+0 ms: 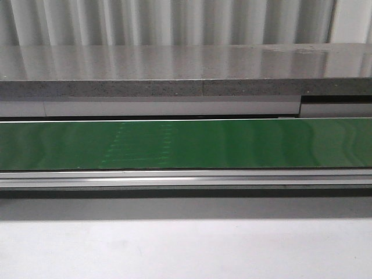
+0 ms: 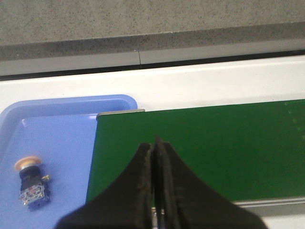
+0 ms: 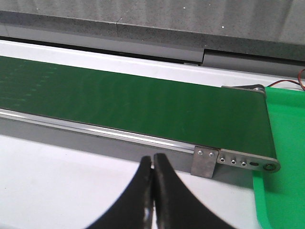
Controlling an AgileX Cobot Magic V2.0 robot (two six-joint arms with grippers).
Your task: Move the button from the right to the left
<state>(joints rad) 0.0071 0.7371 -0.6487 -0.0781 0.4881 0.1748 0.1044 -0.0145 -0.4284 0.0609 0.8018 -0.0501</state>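
Note:
The button [image 2: 31, 183] lies on its side in a blue tray [image 2: 62, 133] at the left end of the green conveyor belt [image 2: 200, 148], seen only in the left wrist view. Its yellow-orange cap [image 2: 26, 163] points away from the blue-and-clear body. My left gripper [image 2: 154, 143] is shut and empty, hovering over the belt's end, to the right of the button. My right gripper [image 3: 153, 158] is shut and empty over the white table, in front of the belt's right end [image 3: 238, 124]. Neither gripper shows in the front view.
The belt [image 1: 186, 144] runs across the front view with an aluminium rail [image 1: 186, 177] in front and a grey stone ledge [image 1: 174, 70] behind. A green tray [image 3: 283, 152] sits at the belt's right end. A metal bracket [image 3: 205, 161] sticks out of the rail near my right gripper.

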